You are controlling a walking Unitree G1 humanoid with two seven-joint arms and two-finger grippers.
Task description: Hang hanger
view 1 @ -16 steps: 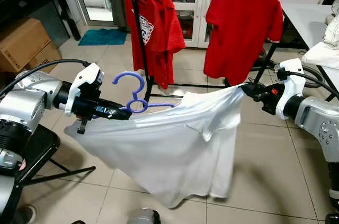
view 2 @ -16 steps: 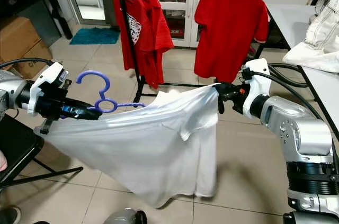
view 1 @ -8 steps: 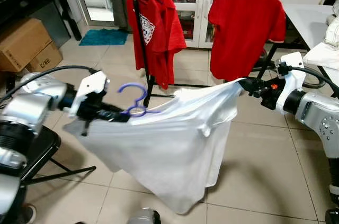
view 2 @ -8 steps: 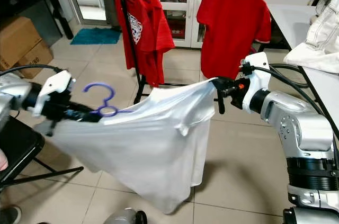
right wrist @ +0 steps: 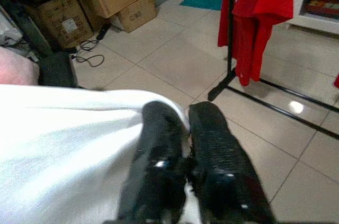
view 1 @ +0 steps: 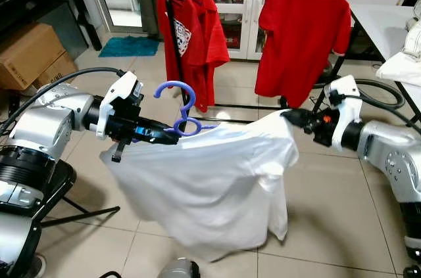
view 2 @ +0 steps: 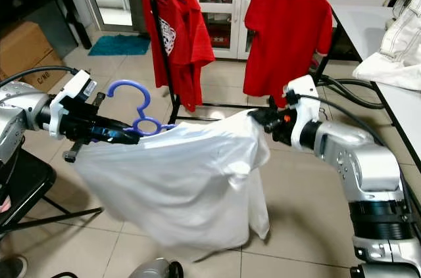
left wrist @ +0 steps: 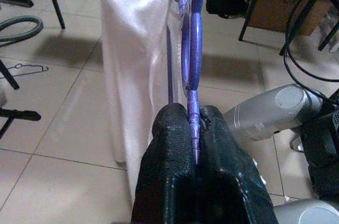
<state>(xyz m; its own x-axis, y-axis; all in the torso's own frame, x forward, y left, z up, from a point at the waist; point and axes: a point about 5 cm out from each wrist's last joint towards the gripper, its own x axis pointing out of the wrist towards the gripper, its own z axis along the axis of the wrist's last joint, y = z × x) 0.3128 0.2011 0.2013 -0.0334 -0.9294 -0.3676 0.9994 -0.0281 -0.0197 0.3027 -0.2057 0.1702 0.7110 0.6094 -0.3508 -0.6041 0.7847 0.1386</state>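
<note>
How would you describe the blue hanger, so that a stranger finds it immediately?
Before the clothes rack with three red shirts, the robot stretches a white shirt between its arms. The blue hanger sticks up beside the left gripper, the one hanger in a gripper.

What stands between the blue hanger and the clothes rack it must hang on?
Nothing visible: open tiled floor separates the blue hanger, held by the left gripper, from the clothes rack with red shirts.
</note>
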